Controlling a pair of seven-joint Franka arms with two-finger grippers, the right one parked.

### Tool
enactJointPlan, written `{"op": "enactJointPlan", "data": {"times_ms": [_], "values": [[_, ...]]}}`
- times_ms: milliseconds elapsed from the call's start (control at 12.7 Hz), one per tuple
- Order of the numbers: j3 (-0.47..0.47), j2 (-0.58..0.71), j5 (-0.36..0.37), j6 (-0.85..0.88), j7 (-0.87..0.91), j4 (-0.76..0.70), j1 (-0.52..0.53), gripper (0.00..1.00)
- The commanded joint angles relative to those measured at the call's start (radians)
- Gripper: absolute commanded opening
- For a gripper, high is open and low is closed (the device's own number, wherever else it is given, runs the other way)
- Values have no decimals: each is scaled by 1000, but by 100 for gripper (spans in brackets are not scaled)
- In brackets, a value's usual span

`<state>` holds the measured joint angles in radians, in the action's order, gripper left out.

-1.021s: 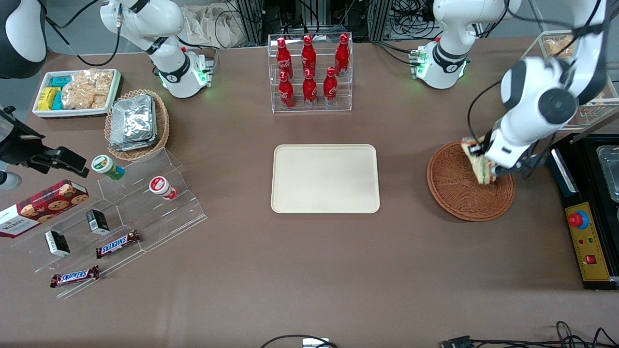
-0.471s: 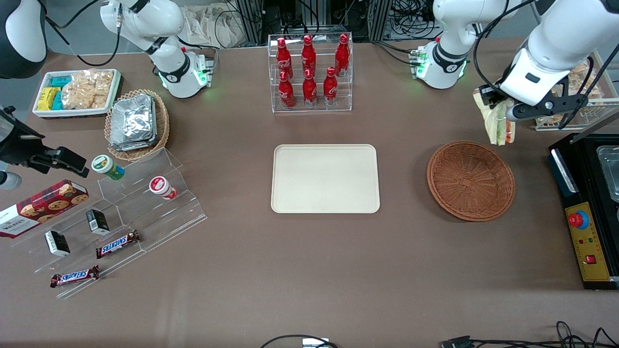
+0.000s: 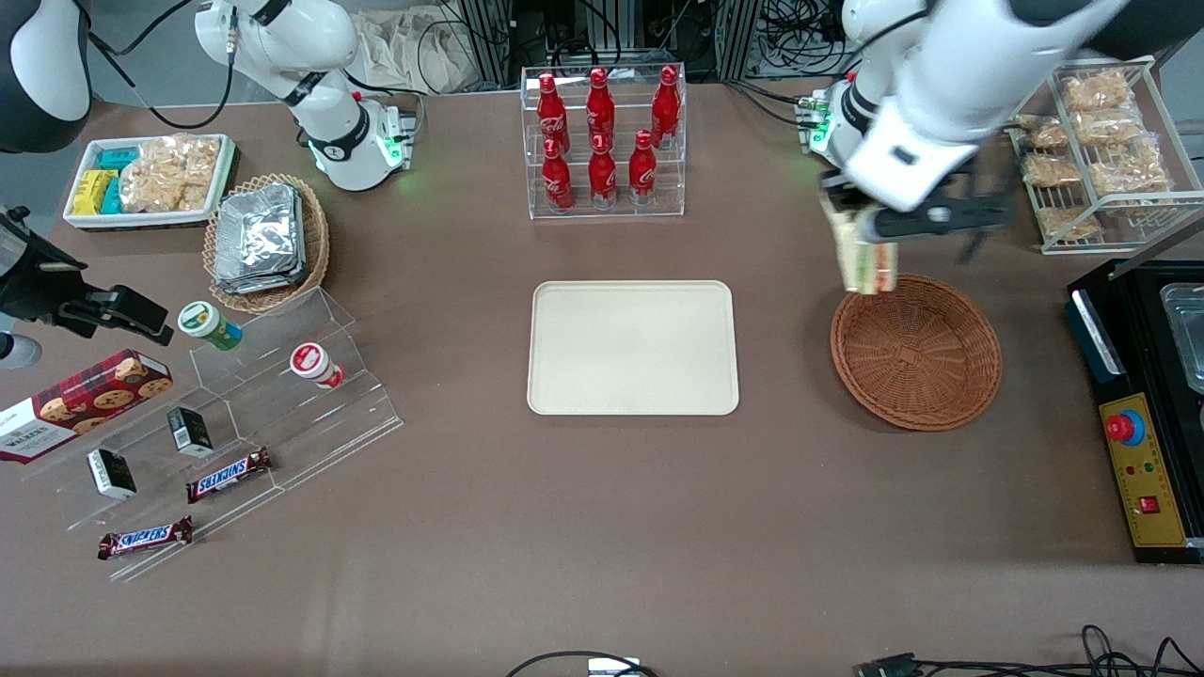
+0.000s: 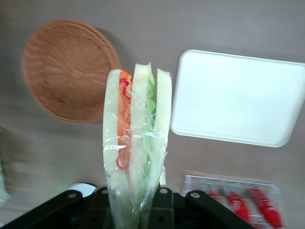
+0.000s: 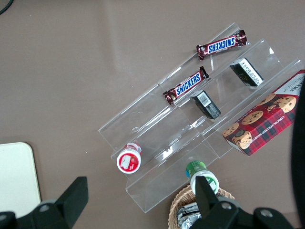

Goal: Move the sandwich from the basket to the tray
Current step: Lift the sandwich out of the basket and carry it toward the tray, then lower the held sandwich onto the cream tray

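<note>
My gripper (image 3: 861,243), upper right of the front view, is clamped on the sandwich (image 3: 863,259), wedge hanging long axis vertical above the basket (image 3: 915,352) rim. The tray (image 3: 632,347) lies toward frame centre, well apart and lower.

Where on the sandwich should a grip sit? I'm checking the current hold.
Across the flat bread faces at one end, from above, as now: the claw is shut on the sandwich, which hangs layers-down above the basket rim, beside the tray.
</note>
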<state>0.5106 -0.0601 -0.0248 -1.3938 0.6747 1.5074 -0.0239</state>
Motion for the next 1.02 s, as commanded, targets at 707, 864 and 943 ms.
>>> {"op": "enactJointPlan", "data": {"times_ms": [707, 864, 943], "values": [[319, -435, 325, -301, 421, 35, -65, 0], [309, -437, 426, -472, 422, 217, -53, 0], [301, -448, 463, -529, 422, 278, -48, 0]]}}
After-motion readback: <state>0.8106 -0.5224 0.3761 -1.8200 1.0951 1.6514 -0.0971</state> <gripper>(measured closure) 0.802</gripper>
